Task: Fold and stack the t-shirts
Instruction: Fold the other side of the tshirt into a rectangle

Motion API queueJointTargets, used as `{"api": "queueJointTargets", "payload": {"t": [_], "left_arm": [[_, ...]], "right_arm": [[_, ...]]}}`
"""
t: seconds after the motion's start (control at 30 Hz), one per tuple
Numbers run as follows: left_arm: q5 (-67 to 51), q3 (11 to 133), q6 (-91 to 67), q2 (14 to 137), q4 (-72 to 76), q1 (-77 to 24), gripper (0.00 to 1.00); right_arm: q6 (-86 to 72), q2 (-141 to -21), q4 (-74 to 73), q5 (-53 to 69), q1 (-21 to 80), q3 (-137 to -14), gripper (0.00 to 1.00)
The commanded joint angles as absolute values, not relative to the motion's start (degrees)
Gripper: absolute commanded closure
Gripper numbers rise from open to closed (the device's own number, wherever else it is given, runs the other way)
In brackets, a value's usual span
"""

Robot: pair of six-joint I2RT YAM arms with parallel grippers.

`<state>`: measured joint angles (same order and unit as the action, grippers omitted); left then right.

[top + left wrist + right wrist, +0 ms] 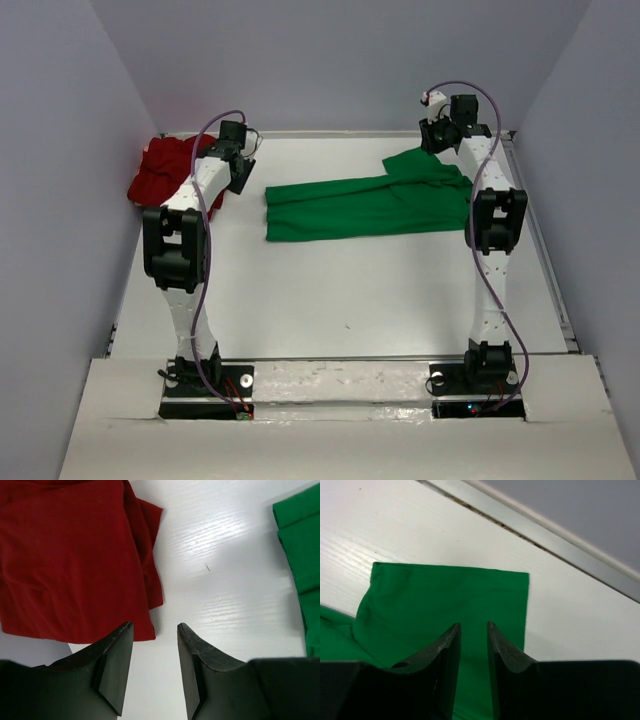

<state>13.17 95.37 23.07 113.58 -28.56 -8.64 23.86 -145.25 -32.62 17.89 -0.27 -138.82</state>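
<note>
- Red t-shirt (160,170): bunched in a loose heap in the far left corner of the white table (330,300), against the left wall. Not flat, with several creases along its right edge in the left wrist view.
- Green t-shirt (365,208): lies flat across the far middle of the table as a long band running left to right. Its right end is wider, with a sleeve (445,595) sticking out toward the far edge. The two shirts are well apart, with bare table between them.
- Left arm: stretched to the far left, its wrist beside the red heap's right edge.
- Left gripper (155,630): jaws apart, with a corner of the red cloth and bare table top showing in the gap. The left finger (112,665) sits just at the lower right corner of the red cloth, and I cannot tell whether it touches it. Nothing is held.
- The left wrist view also catches the green shirt's left end at the right border, and a small dark speck (208,568) on the table between the shirts.
- Right arm: reaches to the far right corner, with its wrist over the green sleeve.
- Right gripper (472,627): jaws drawn close, with a narrow slit between them and green cloth showing in the slit. The sleeve around the tips looks flat, and no cloth is pinched.
- The sleeve's squared end lies near the metal edge rail (545,535), not touching it.
</note>
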Motion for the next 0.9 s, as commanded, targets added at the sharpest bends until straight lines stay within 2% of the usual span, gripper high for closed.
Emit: {"api": "queueJointTargets", "payload": {"t": [0.0, 0.23, 0.43, 0.87], "left_arm": [[12.83, 93.69, 23.20, 108.81, -28.12, -8.96, 0.47], [13.01, 93.78, 23.38, 109.60, -28.30, -8.96, 0.47], [12.57, 94.83, 23.20, 111.44, -28.30, -8.96, 0.47], [12.66, 94.31, 23.38, 112.41, -28.39, -9.14, 0.47]], "right_arm": [[23.72, -145.63, -32.96, 26.09, 0.87, -141.86, 0.66], [27.24, -148.27, -34.45, 26.89, 2.98, -143.00, 0.66], [28.91, -150.64, -34.10, 25.93, 3.52, -145.63, 0.61], [32.08, -153.28, -29.36, 16.62, 4.13, -145.46, 0.56]]}}
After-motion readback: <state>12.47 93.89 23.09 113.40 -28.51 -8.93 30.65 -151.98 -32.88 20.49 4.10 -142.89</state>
